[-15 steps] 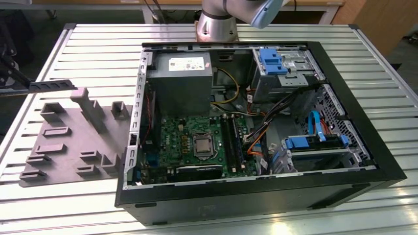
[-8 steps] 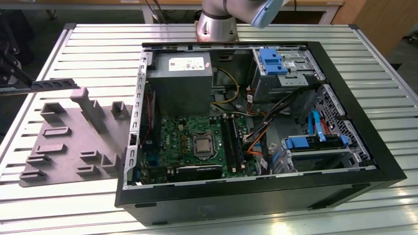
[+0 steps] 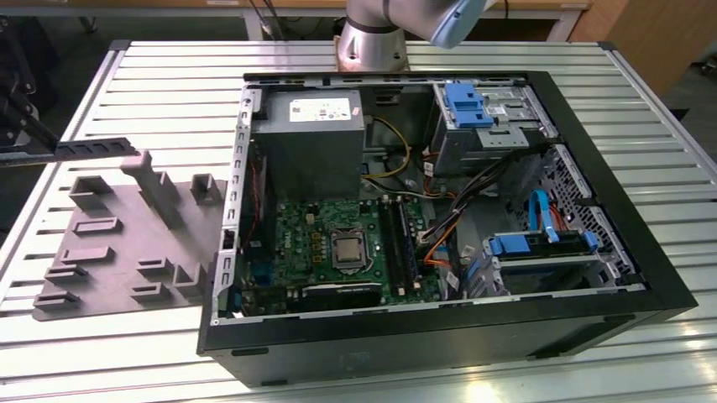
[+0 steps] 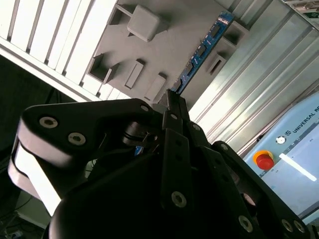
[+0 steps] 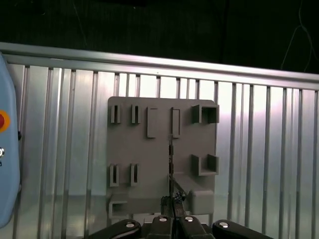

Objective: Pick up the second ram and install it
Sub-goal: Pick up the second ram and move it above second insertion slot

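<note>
Over the grey tray (image 4: 158, 56) on the slatted bench (image 5: 65, 149), my gripper (image 4: 173, 99) is pinched tight on one end of the second ram (image 4: 204, 45). The stick runs straight out beyond my fingertips, its length over the tray's blocks.

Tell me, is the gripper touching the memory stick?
Touching. In the second wrist view the gripper is pinched shut on one end of the blue memory stick, which sticks out past its tips.
</note>
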{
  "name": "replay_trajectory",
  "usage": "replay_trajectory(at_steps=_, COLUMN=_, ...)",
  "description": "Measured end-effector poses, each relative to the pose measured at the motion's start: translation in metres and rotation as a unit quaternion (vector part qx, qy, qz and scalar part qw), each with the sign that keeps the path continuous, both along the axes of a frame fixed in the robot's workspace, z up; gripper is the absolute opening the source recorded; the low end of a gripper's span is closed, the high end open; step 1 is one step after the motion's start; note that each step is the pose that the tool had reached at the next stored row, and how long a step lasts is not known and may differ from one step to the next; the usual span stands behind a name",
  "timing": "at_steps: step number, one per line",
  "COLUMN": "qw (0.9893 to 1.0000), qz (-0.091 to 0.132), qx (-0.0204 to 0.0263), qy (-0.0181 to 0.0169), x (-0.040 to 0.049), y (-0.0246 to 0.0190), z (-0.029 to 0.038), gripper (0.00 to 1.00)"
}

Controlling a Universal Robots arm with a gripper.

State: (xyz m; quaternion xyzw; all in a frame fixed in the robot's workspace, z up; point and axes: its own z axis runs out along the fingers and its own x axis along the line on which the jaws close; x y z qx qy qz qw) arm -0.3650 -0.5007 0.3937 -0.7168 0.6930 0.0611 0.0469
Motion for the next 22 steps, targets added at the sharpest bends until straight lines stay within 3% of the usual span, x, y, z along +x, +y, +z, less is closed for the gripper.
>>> replay_trajectory(at_steps=8, qw=0.9998, qz=-0.003, qx=-0.0182, qy=0.0059, x=0.007, y=0.0, z=0.0002, gripper=0.11)
replay_trajectory(at_steps=22, qw=0.9998, qz=-0.003, qx=-0.0188, qy=0.0061, x=0.0291, y=0.0, z=0.0002, gripper=0.11)
